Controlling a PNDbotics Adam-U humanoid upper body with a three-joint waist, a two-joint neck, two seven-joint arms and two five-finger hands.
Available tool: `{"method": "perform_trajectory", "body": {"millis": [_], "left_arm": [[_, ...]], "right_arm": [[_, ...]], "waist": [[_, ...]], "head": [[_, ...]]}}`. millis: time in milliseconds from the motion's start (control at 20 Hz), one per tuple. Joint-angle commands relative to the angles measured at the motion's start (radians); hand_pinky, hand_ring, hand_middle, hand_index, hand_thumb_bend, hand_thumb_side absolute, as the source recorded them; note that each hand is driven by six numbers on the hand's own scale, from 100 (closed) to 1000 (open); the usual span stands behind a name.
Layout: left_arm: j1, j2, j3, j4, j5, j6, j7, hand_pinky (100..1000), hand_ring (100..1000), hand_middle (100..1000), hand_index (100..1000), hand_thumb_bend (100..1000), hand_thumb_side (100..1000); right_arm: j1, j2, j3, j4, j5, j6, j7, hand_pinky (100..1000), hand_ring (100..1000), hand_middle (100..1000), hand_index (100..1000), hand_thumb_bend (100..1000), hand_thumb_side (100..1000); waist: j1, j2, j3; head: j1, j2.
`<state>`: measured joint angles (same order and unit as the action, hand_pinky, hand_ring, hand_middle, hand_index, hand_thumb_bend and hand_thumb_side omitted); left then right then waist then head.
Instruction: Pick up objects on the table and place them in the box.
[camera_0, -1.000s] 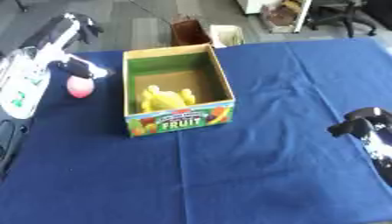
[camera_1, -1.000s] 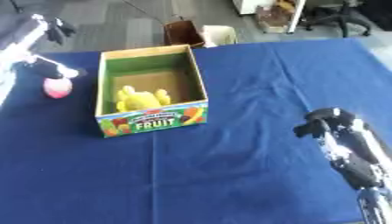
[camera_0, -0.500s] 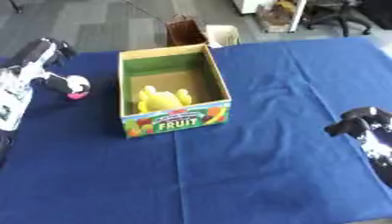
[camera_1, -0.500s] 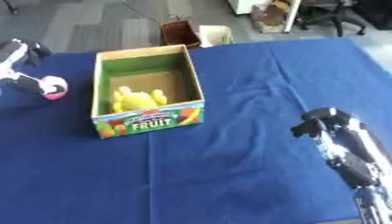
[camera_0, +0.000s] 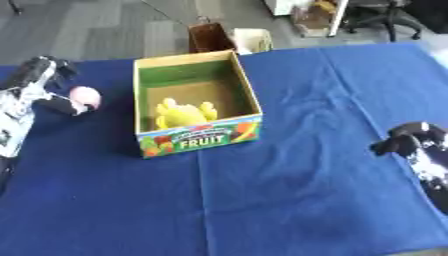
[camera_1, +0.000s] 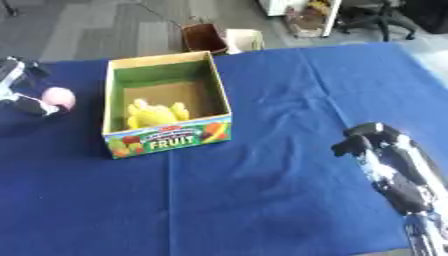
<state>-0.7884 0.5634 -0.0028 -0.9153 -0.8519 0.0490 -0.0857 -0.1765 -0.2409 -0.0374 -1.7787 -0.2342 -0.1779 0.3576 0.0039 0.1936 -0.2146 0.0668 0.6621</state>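
**Pink ball by the left hand, yellow toy in the box**

The table is covered with a blue cloth. Near its right edge, close to the front, is the right hand. It is black and silver. Its arm comes in from the lower right corner. The fingers are curled in and hold nothing. The hand is well apart from the box.

Farther back, near the middle of the table and a bit to the left, stands the box. It is cardboard, open on top, and green on the inside walls. The front wall shows the word FRUIT and small fruit pictures. Inside the box, near its front wall, lies a yellow toy. It is lumpy and looks soft.

At the left edge of the table, level with the middle of the box, is the left hand. Its arm comes in along the left side. Its fingers are open beside a pink ball. The ball is small, round and light pink. It is beside the left wall of the box, with a gap of blue cloth between them. I cannot tell if the ball touches the cloth or is lifted.
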Motion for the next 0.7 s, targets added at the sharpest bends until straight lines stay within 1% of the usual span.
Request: {"method": "perform_trajectory", "body": {"millis": [50,200,350,400,450,500,550,600,650,700], "left_arm": [[-0.024,0.01,0.007,0.027,-0.024,0.01,0.038,614,533,575,715,653,149],[-0.027,0.001,0.008,0.057,-0.032,0.013,0.061,588,514,552,701,623,154],[-0.029,-0.005,0.008,0.072,-0.032,0.014,0.076,552,486,517,678,566,156],[-0.03,-0.006,0.008,0.075,-0.032,0.016,0.082,535,466,494,652,519,154],[-0.03,-0.006,0.008,0.077,-0.03,0.018,0.089,531,460,487,643,502,152],[-0.03,-0.006,0.01,0.078,-0.028,0.02,0.099,511,423,449,605,428,145],[-0.031,-0.006,0.012,0.077,-0.023,0.024,0.113,493,390,413,574,384,139],[-0.031,-0.005,0.015,0.073,-0.017,0.028,0.131,461,337,353,514,310,129],[-0.031,-0.005,0.018,0.065,-0.006,0.033,0.155,450,320,333,497,291,126],[-0.031,-0.004,0.021,0.054,0.01,0.036,0.179,439,297,306,474,252,166]], "right_arm": [[-0.01,-0.007,-0.008,-0.01,0.001,0.0,0.0,649,519,436,642,100,341],[-0.01,-0.007,-0.009,-0.01,0.002,-0.001,0.0,649,519,435,642,100,340],[-0.01,-0.006,-0.01,-0.01,0.001,-0.002,-0.001,650,519,435,642,100,340],[-0.011,-0.006,-0.01,-0.01,0.002,-0.002,-0.001,650,519,435,642,100,340],[-0.011,-0.006,-0.01,-0.01,0.002,-0.002,-0.001,650,519,435,642,100,340],[-0.01,-0.006,-0.01,-0.009,0.002,-0.003,-0.001,650,519,435,642,100,340],[-0.01,-0.006,-0.011,-0.009,0.002,-0.003,-0.001,650,519,435,642,100,340],[-0.01,-0.005,-0.011,-0.009,0.002,-0.003,-0.001,650,519,435,642,100,340],[-0.01,-0.005,-0.011,-0.009,0.002,-0.003,-0.001,650,519,435,642,100,340],[-0.01,-0.005,-0.012,-0.009,0.003,-0.003,-0.001,650,519,435,642,100,341]], "waist": [[-0.001,-0.011,-0.002],[-0.003,-0.009,-0.003],[-0.004,-0.008,-0.003],[-0.004,-0.008,-0.003],[-0.004,-0.008,-0.003],[-0.004,-0.008,-0.003],[-0.004,-0.008,-0.004],[-0.004,-0.008,-0.004],[-0.005,-0.008,-0.004],[-0.005,-0.008,-0.004]], "head": [[-0.002,-0.012],[-0.002,-0.013],[-0.002,-0.013],[-0.002,-0.014],[-0.002,-0.014],[-0.002,-0.015],[-0.002,-0.015],[-0.002,-0.015],[-0.002,-0.015],[-0.003,-0.015]]}}
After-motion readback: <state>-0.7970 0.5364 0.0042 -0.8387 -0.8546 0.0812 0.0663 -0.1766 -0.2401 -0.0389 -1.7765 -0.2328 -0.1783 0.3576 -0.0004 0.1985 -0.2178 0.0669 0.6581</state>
